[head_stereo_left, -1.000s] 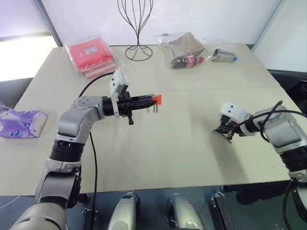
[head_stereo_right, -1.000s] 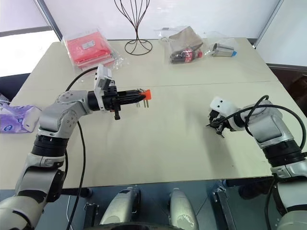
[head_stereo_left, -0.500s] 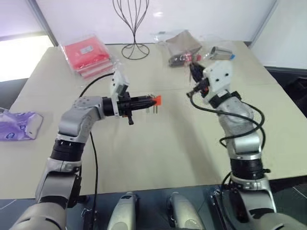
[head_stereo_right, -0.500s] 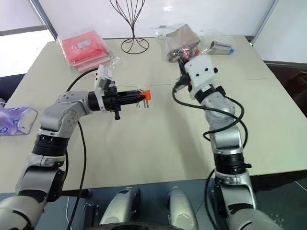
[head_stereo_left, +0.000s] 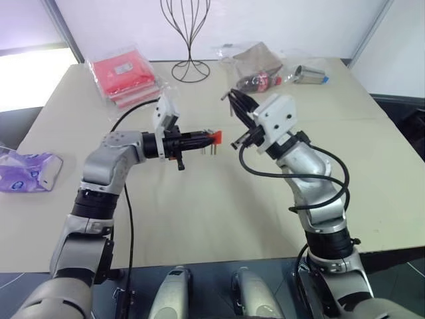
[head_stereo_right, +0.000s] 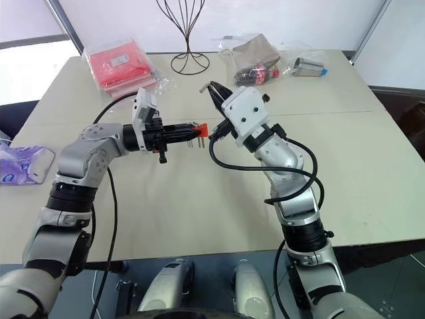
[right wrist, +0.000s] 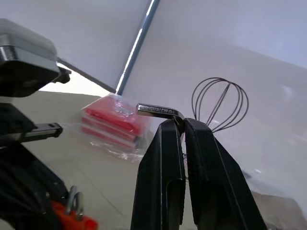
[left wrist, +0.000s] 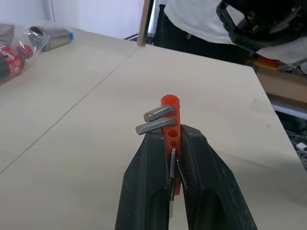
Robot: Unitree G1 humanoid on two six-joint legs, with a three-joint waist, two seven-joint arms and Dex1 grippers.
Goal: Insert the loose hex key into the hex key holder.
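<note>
My left gripper (head_stereo_left: 211, 137) is raised above the middle of the table (head_stereo_left: 219, 219), pointing level toward my right, fingers clamped tight on the hex key holder (head_stereo_left: 214, 137). The orange block sticks out past my fingertips with its short keys (left wrist: 154, 120) jutting from its side; in the left wrist view two grey stubs show near its tip and open holes sit below them. Just beside it, toward the right edge, my right gripper (head_stereo_left: 234, 100) is lifted off the table and angled up and toward the holder, fingers pinched narrow on the loose hex key (right wrist: 160, 111). The key's short bent arm pokes sideways out of my fingertips in the right wrist view; its long leg is hidden between the fingers. Key and holder are near each other but apart, neither touching the table. Farther back, near the far left corner, red packets (head_stereo_left: 123, 74) in clear plastic lie stacked. At the middle of the far edge stands a black wire stand (head_stereo_left: 189, 36). To its right lies a clear bag (head_stereo_left: 255, 66) with brown and red contents, then a small metal cylinder (head_stereo_left: 309, 75) toward the far right corner. A purple packet (head_stereo_left: 26, 169) sits at the left edge.
</note>
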